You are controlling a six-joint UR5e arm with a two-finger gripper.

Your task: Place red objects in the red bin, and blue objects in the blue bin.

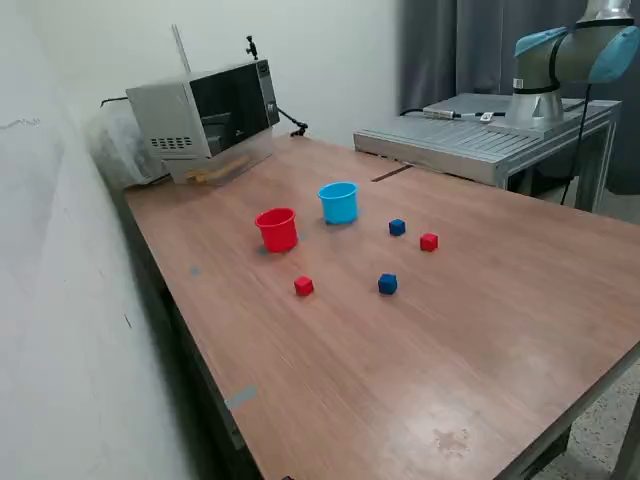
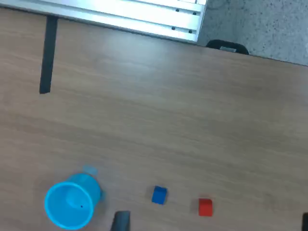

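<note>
The red bin and the light blue bin stand upright side by side on the wooden table, both looking empty. One dark blue cube and one red cube lie toward the exterior view's right of the blue bin. A second red cube and a second blue cube lie nearer the front. The wrist view looks down from high up on the blue bin, a blue cube and a red cube. My gripper shows only as two dark fingertips set far apart, holding nothing.
A microwave sits at the table's back corner on the exterior view's left. The arm's base stands on a metal platform at the back right. A black strip marks the table near that platform.
</note>
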